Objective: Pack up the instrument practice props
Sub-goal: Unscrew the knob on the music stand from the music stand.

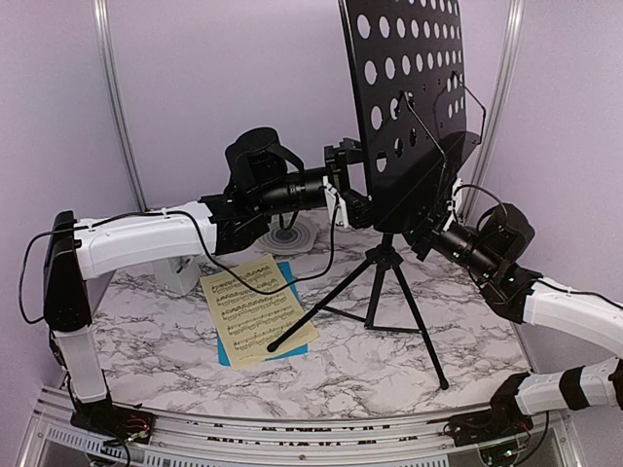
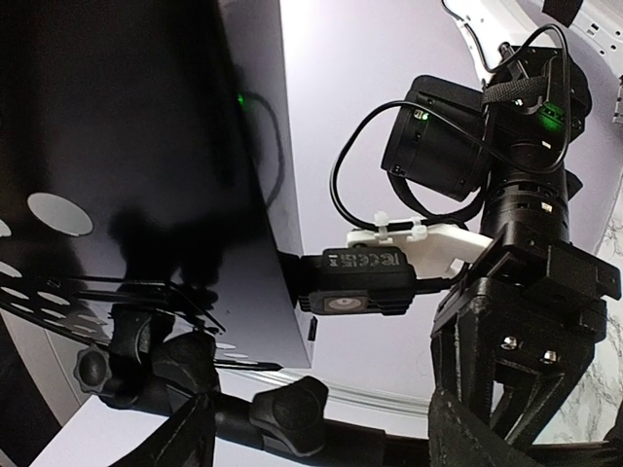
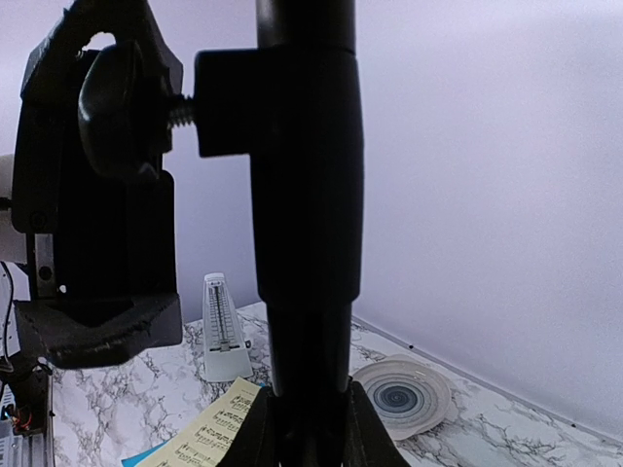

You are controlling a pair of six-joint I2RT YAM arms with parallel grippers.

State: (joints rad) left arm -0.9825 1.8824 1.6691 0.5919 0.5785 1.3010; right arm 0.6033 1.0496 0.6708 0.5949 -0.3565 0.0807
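Black and hole-punched, the music stand [image 1: 387, 261] is standing upright on its tripod, right of centre on the tabletop [image 1: 467, 336], with its pole [image 3: 307, 243] running vertically. My right tool [image 1: 428, 236] is sitting against that pole from the right, just under the plate [image 1: 409, 88]; it is clamping the pole. My left tool [image 1: 348, 182] is hovering with fingers apart at the plate's lower left edge. I am judging the right arm nearer the pole.

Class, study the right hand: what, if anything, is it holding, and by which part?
The right hand clamps the music stand by its upright post, just under the perforated desk.
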